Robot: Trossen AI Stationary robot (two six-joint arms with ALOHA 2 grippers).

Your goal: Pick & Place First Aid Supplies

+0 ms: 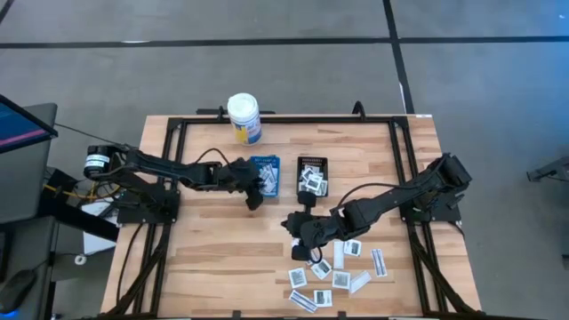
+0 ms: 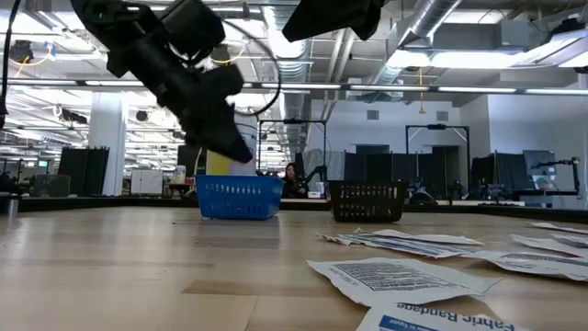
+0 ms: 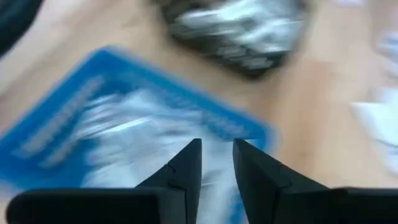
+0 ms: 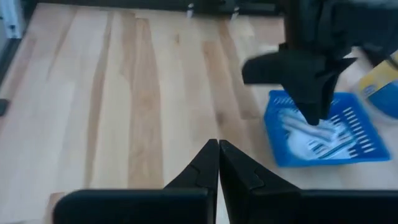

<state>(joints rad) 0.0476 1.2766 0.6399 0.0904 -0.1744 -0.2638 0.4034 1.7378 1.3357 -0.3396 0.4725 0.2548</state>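
The left gripper (image 1: 254, 197) is at the left edge of the blue tray (image 1: 267, 175), in the middle of the table (image 1: 204, 240). In the left wrist view its two fingers (image 3: 186, 168) stand a little apart, with a narrow gap between them and nothing in it, and they point down over the blue tray (image 3: 74, 118), which has white packets (image 3: 134, 130) inside. In the right wrist view the left gripper (image 4: 314, 112) hangs just over the tray (image 4: 367, 134), and its tip is very near the packets (image 4: 308, 137) there; I cannot tell if it touches them. The black tray (image 1: 312, 175) stands just beside the blue one, on its right, and it also has packets inside. A white bottle (image 1: 244, 118) with a yellow label stands behind the blue tray, near the far edge of the table. The right gripper (image 1: 295, 227) is in front of the black tray, at the far left edge of a group of loose packets (image 1: 342, 267) which lie flat on the wood in the near right part of the table. Its fingers (image 4: 205, 171) are pressed together and hold nothing. In the low view the blue tray (image 2: 239, 198) and the black tray (image 2: 367, 202) stand side by side, and the loose packets (image 2: 395, 276) lie in the foreground on the right.
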